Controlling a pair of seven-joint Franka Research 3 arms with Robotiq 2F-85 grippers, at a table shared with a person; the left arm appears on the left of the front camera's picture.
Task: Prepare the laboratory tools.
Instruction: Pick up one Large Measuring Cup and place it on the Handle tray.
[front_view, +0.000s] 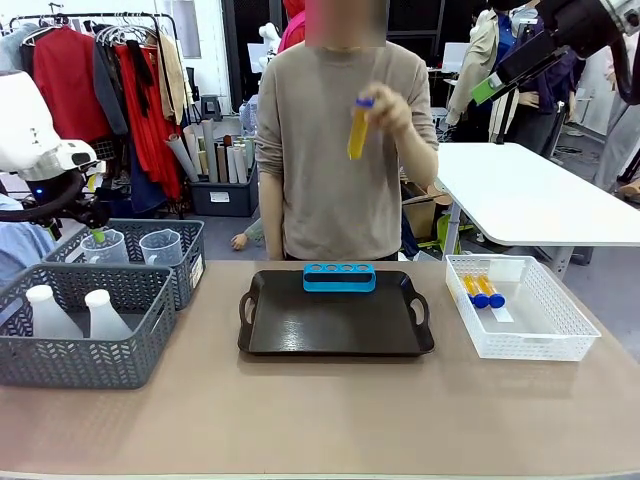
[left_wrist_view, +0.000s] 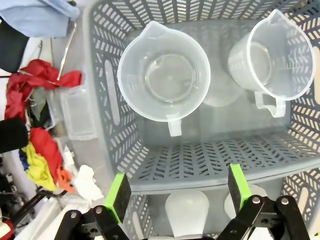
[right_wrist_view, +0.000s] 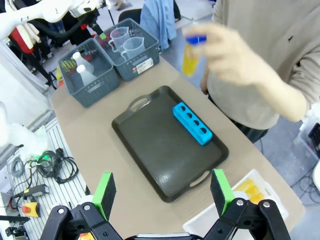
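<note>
- Laboratory tools sit in three spots on the table (front_view: 300, 420), and we take them from the left.
- Two white flasks (front_view: 47, 312) stand upright in the near grey basket (front_view: 90, 355) at the table's left edge.
- Just behind it, the far grey basket (front_view: 192, 262) holds two clear beakers (front_view: 162, 245), upright and side by side.
- The robot's left hand (left_wrist_view: 179, 192) hangs above that far basket's near wall. Its green fingers are spread wide with nothing between them, so we call it released.
- In the middle lies the dark tray (front_view: 330, 330), with the blue four-hole rack (front_view: 339, 277) along its far edge.
- Above the rack, the person's hand (front_view: 395, 108) holds one yellow tube (front_view: 357, 130) upright, blue cap on top, well clear of the tray.
- To the right, a white basket (front_view: 525, 350) holds two more tubes (front_view: 472, 290) lying side by side, blue caps toward us.
- The robot's right hand (right_wrist_view: 162, 195) is held high above the table's right side, fingers apart and grasping nothing.
</note>
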